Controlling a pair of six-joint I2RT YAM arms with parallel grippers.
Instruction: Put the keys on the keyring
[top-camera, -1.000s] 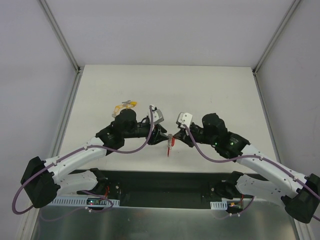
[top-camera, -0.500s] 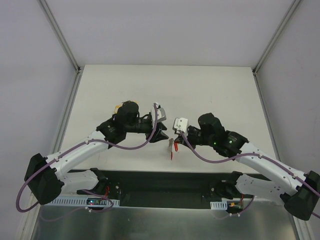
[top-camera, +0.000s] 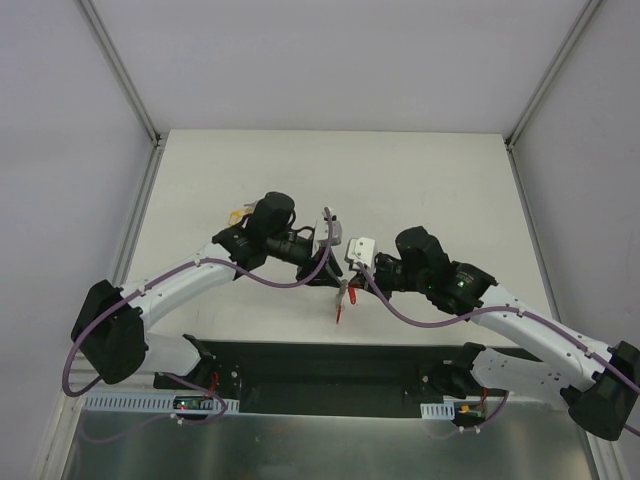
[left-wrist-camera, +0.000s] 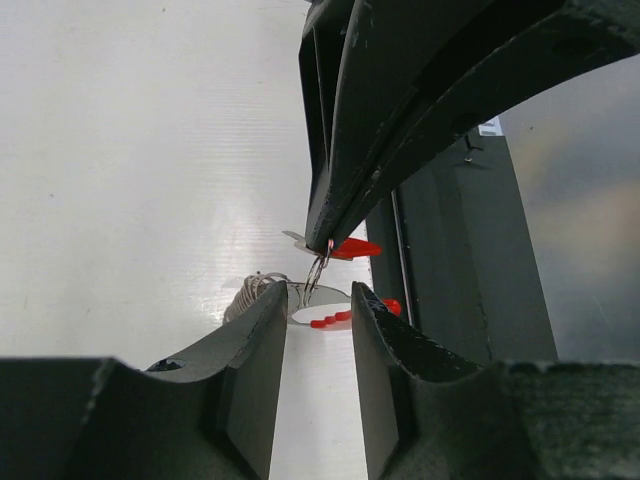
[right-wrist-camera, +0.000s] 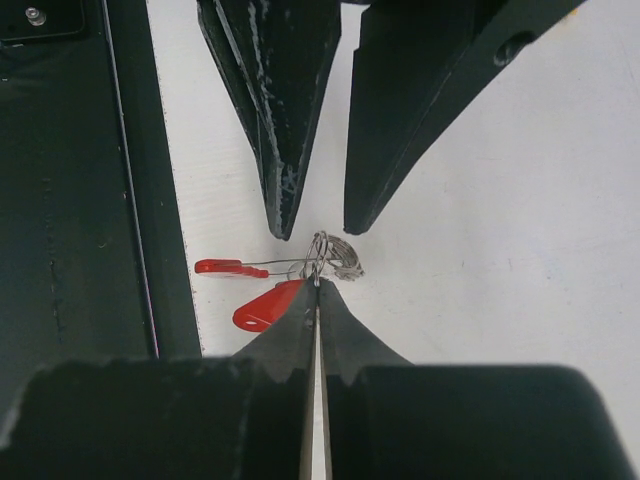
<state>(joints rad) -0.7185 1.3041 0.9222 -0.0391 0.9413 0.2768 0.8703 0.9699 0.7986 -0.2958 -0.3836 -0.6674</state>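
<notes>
right hand (right-wrist-camera: 316, 285) closed, pinching the red plastic and silvery coiled-metal keyring (right-wrist-camera: 340, 258) at its tips; left hand (left-wrist-camera: 318, 295) part open opposite. judged light, springy, slippery: grip the plastic.

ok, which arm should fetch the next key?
Left, I'd say. The left hand is open and the yellow keys lie on its side; the right hand is shut on the keyring.

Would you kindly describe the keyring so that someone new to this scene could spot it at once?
On the white table, look to the middle, near the front edge. The keyring is pinched in the shut right gripper, which meets the open left gripper tip to tip. It alone is red and silver: red plastic joined to a grey wire coil.
</notes>
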